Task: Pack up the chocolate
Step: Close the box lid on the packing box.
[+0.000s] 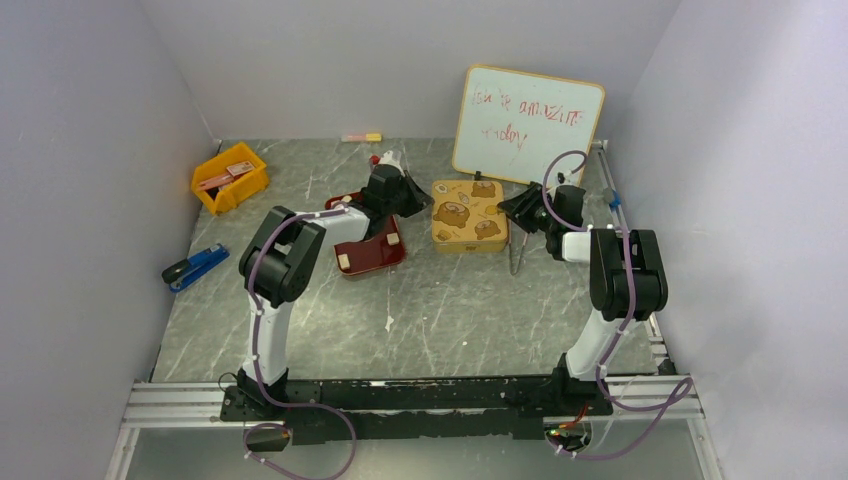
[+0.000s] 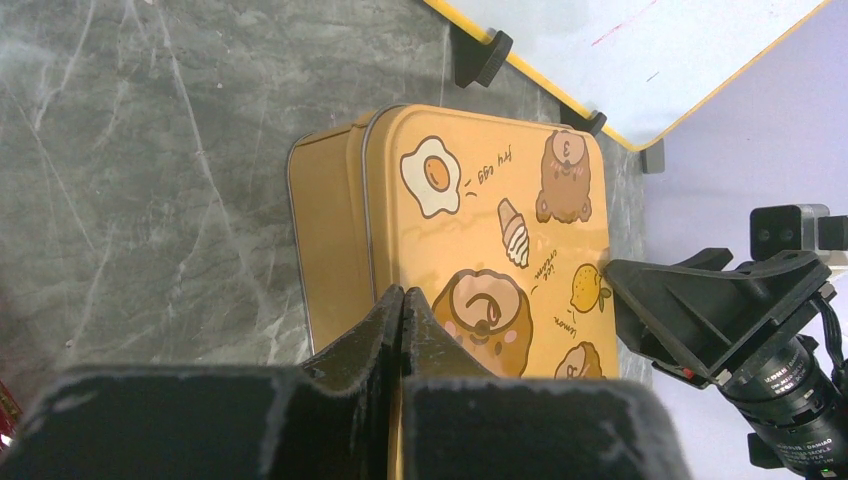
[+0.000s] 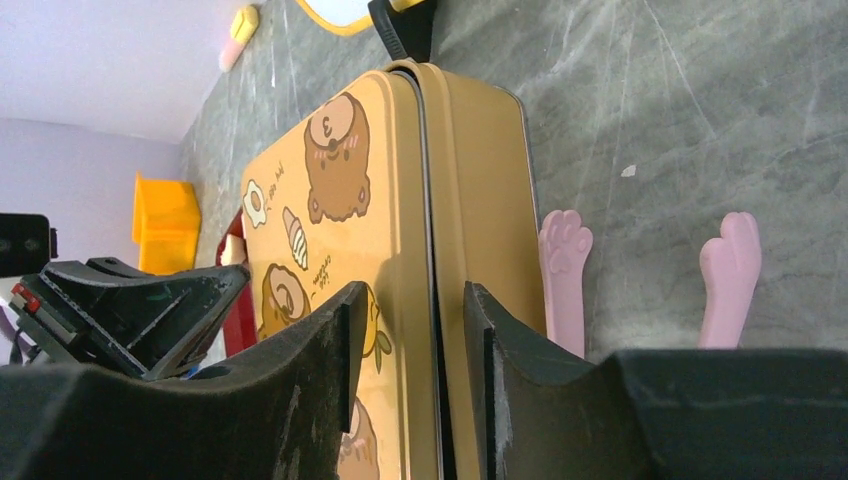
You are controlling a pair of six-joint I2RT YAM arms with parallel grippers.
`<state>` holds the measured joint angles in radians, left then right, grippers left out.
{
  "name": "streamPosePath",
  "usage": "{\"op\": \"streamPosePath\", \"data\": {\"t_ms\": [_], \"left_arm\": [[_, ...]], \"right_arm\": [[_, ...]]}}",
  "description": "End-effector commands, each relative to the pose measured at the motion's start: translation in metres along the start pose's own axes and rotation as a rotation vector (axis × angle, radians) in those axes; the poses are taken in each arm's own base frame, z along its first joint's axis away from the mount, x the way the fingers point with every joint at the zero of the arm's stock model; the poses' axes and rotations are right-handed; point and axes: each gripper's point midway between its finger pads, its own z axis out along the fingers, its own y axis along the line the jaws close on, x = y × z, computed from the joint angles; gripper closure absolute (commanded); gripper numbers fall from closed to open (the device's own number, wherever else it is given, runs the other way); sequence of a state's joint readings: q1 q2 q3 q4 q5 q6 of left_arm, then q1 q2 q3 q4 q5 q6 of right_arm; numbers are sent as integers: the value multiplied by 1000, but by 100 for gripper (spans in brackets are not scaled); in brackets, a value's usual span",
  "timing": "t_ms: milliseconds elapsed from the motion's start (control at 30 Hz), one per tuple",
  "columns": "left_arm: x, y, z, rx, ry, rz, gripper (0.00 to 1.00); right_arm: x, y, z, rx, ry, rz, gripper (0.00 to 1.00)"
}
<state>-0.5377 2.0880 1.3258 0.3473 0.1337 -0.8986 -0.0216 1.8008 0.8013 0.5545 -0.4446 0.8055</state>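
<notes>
Pale tan chocolate pieces (image 1: 344, 261) lie in a dark red tray (image 1: 372, 257), mostly hidden under my left arm. To the tray's right stands a closed gold tin with bear pictures (image 1: 467, 215). My left gripper (image 2: 402, 300) is shut with nothing in it, its tips over the left edge of the tin's lid (image 2: 480, 230). My right gripper (image 3: 408, 295) is open, one finger over the lid (image 3: 330, 200) and the other beside the tin's right wall. Whether those fingers touch the tin I cannot tell.
Pink paw-tipped tongs (image 3: 565, 270) lie on the table right of the tin. A whiteboard (image 1: 527, 122) leans behind it. A yellow bin (image 1: 229, 177) sits at the back left and a blue stapler (image 1: 194, 266) at the left. Walls close in on three sides.
</notes>
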Motion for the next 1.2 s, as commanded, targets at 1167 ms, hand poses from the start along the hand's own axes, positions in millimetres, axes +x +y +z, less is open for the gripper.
{"op": "streamPosePath", "data": {"t_ms": [1167], "left_arm": [[4,-13,-5,32,19,18,95]], "right_arm": [[63,-5,13,81,149,-79,76]]}}
